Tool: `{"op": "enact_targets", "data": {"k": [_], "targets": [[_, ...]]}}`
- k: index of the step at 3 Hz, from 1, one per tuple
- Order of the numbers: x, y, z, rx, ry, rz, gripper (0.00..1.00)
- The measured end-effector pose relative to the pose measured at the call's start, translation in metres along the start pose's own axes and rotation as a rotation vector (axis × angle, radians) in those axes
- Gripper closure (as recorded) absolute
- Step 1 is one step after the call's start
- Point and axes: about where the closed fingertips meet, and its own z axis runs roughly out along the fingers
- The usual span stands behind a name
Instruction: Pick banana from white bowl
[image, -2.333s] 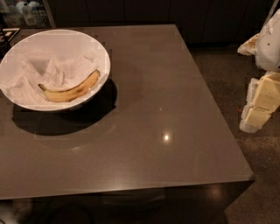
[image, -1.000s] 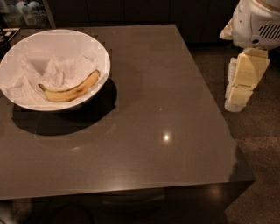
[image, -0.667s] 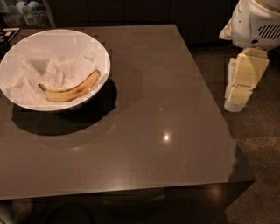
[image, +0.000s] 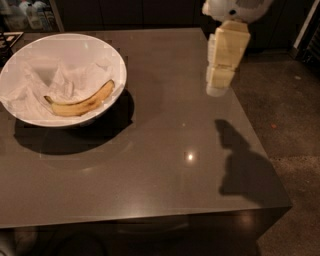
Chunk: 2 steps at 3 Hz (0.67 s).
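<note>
The banana (image: 80, 103), yellow with brown speckles, lies curved inside the white bowl (image: 118, 62), on crumpled white paper. The bowl stands on the far left part of the dark table (image: 165, 150). My gripper (image: 219, 82), cream-coloured and pointing down, hangs above the table's far right part, well to the right of the bowl and apart from it. It holds nothing that I can see.
The arm casts a shadow (image: 240, 165) on the table's right front part. The table's right edge borders a speckled floor (image: 285, 105). Dark cabinets (image: 150, 12) run along the back, with bottles (image: 30, 15) at the far left.
My gripper has moved left and toward the back, from beside the table's right edge to above the table's surface. Bowl and banana have not moved.
</note>
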Motion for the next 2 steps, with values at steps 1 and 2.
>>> {"op": "enact_targets", "data": {"k": [1, 2], "targets": [[-0.051, -0.02, 0.013, 0.004, 0.005, -0.119, 0.0], [-0.066, -0.028, 0.016, 0.031, -0.02, -0.136, 0.0]]}}
